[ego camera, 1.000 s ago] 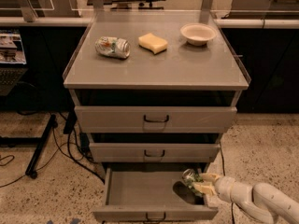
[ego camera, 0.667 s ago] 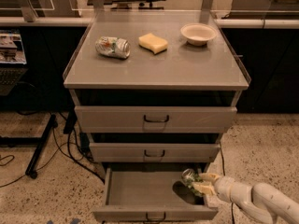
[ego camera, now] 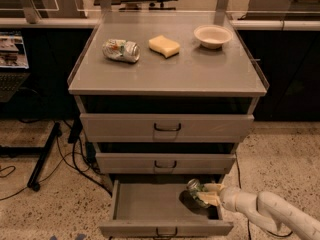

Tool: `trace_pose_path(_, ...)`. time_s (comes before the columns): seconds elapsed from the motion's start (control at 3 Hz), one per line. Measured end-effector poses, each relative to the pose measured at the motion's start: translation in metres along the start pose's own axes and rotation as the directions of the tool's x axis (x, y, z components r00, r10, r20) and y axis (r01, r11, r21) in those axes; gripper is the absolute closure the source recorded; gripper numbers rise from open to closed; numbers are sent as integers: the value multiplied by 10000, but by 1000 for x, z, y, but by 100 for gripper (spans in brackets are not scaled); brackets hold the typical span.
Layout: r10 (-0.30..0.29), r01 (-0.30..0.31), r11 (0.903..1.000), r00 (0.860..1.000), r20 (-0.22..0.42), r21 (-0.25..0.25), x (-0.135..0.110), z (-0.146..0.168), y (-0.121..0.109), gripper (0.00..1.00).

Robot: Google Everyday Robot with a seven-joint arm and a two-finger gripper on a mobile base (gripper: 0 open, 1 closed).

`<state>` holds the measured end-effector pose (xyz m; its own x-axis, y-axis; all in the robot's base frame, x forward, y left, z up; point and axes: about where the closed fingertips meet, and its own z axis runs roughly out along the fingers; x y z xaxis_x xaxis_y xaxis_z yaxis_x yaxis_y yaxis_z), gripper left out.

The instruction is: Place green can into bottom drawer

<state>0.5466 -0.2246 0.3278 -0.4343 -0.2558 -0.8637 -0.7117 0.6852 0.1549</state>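
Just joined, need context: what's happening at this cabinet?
The robot's arm reaches in from the picture's right, its tool shut on the green can, holding it just above the right side of the open bottom drawer. The can does not look released yet. A pale can, a sponge and a bowl sit on the cabinet top.

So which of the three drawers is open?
The bottom drawer, pulled out with its tray exposed; the middle drawer and top drawer are pushed in. The gripper holds the green can over its right side.
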Motion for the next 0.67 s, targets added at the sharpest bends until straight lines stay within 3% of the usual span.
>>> trace_pose_path(0.33,-46,38,9989,9999,-151,-472,-9,50,-14,100)
trace_pose_path(0.67,-66,39,9972,9994,-354,-741,-11,78,-22,100)
